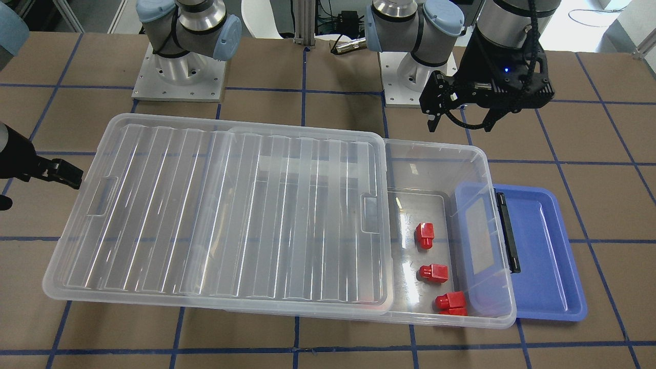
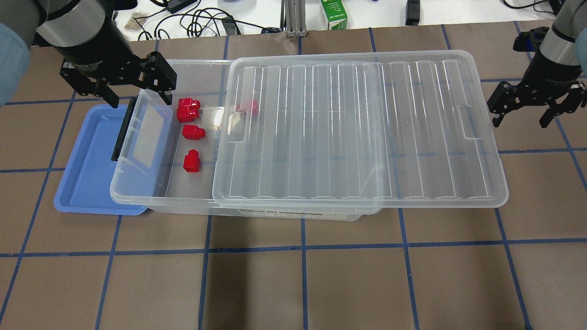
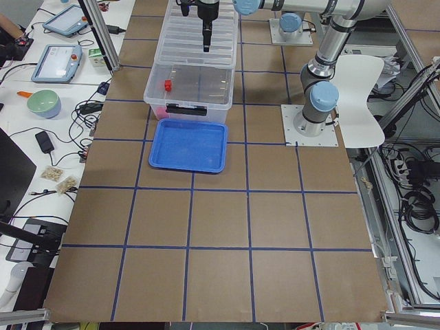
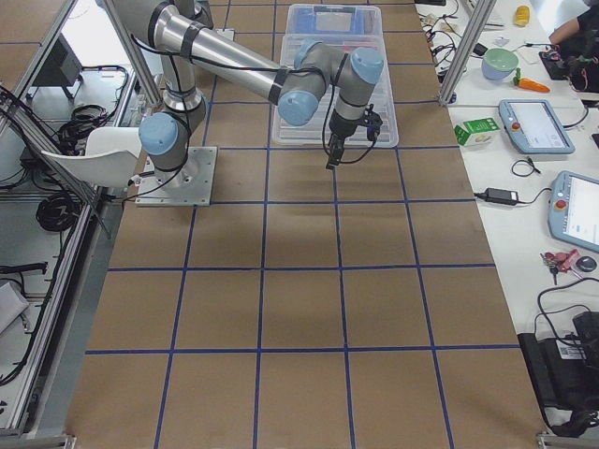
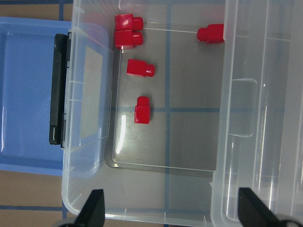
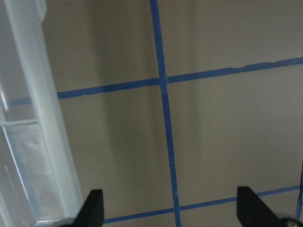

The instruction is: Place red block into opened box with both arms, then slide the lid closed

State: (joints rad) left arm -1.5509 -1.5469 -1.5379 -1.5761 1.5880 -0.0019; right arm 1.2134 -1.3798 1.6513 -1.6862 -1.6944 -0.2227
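Several red blocks (image 2: pixel 193 132) lie in the uncovered left end of the clear box (image 2: pixel 137 198); one more red block (image 5: pixel 210 33) sits at the lid's edge. The ribbed clear lid (image 2: pixel 357 128) covers most of the box and overhangs its right end. My left gripper (image 2: pixel 135 91) hovers open and empty above the box's far left corner; the left wrist view looks down on the blocks (image 5: pixel 142 109). My right gripper (image 2: pixel 523 112) hangs open and empty over the table just right of the lid, whose rim (image 6: pixel 33 118) shows in the right wrist view.
A blue tray (image 2: pixel 87 174) lies under and beside the box's left end, by its black bar (image 2: pixel 120 135). A green carton (image 2: pixel 333 13) and cables sit beyond the far table edge. Arm bases (image 1: pixel 179 77) stand on the robot's side.
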